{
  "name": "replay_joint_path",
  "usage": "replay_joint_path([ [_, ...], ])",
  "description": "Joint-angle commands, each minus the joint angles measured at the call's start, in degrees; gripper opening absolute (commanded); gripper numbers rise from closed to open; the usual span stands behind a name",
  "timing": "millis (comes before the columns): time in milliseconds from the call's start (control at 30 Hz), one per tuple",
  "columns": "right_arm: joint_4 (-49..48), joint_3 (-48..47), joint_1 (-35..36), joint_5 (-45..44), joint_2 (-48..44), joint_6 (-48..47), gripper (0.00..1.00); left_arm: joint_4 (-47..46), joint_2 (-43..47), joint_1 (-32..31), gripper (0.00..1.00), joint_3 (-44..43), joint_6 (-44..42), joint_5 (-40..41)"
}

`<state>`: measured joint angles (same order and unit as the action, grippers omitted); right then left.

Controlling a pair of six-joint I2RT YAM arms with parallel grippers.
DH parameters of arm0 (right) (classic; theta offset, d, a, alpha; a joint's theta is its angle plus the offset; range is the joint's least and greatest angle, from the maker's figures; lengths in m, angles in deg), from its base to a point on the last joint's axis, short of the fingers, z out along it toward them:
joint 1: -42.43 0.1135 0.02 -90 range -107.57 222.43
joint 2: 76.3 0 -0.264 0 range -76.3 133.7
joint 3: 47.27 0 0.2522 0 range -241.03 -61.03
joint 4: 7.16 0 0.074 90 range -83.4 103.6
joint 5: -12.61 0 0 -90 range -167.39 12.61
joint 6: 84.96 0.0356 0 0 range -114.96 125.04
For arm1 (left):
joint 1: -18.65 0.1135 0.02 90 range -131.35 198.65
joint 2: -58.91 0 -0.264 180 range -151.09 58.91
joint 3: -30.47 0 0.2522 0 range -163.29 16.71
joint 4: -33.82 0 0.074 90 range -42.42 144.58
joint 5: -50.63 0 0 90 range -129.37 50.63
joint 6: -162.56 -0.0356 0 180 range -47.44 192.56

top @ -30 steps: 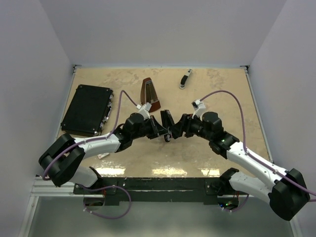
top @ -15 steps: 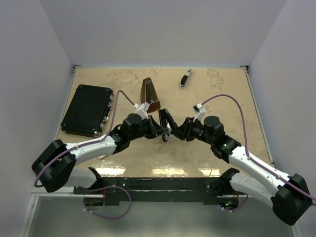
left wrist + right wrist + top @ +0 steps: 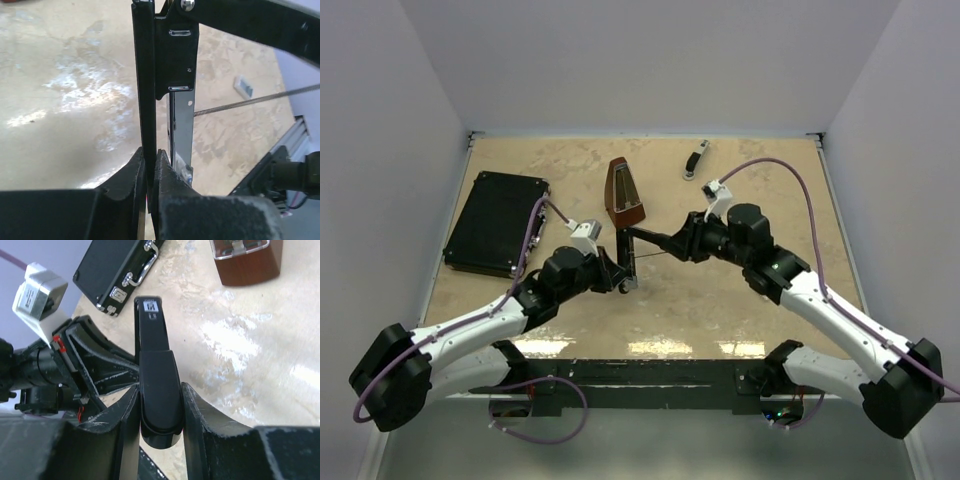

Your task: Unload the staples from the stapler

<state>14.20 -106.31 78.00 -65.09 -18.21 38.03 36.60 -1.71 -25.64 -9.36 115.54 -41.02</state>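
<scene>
The black stapler hangs open in an L above the table's middle, hinge at the far left. My left gripper is shut on its thin lower bar, which runs toward the near edge. My right gripper is shut on the rounded end of its top arm. The silver magazine and a thin stretched spring show in the left wrist view. A small pale grey strip, possibly staples, lies on the table; I cannot tell for sure.
The brown metronome stands just behind the stapler's hinge. A flat black case lies at the left. A small black and silver tool lies at the back. The table's near rail shows in the left wrist view.
The stapler has swung open from a tight fold into a wide L. My left gripper pulled its bar back toward the near left; my right gripper drew the top arm up and slightly back.
</scene>
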Motion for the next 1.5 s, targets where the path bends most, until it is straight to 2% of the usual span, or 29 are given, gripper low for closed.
replay_joint_path([
  [0, -10.93, -6.48, -4.63, -8.61, 5.36, -5.39, 0.17, 5.19, 4.28, -0.09, 0.0, 2.51, -10.63, -0.8],
  [233, -18.13, -8.69, -5.07, -5.44, 14.68, -8.12, 0.24, 3.08, 5.96, -0.09, 0.0, 3.83, -14.07, -2.92],
  [367, -20.77, -9.13, -6.74, -3.86, 19.59, -7.68, 0.35, 4.3, 2.63, -0.27, 0.0, 1.99, -14.77, -3.1],
  [500, -26.12, -8.6, -7.71, 0.87, 23.64, -6.28, 0.39, 6.15, 1.21, -0.27, 0.0, 0.49, -16.26, -2.57],
  [633, -28.16, -9.56, -8.24, 3.0, 27.6, -6.1, 0.47, 6.67, 1.29, -0.36, 0.0, -1.09, -17.23, -3.27],
  [1033, -33.17, -13.08, -9.82, 6.16, 37.26, -2.15, 0.53, 5.18, 0.86, -1.58, 0.0, -4.52, -24.7, -10.92],
  [1333, -38.18, -13.26, -9.91, 8.18, 42.28, 3.74, 0.54, 5.89, -4.94, -1.85, 0.0, -8.65, -28.91, -5.3],
  [1467, -40.11, -14.48, -9.82, 9.15, 45.18, 6.29, 0.54, 3.78, -6.18, -3.86, 0.0, -9.35, -31.55, 0.74],
])
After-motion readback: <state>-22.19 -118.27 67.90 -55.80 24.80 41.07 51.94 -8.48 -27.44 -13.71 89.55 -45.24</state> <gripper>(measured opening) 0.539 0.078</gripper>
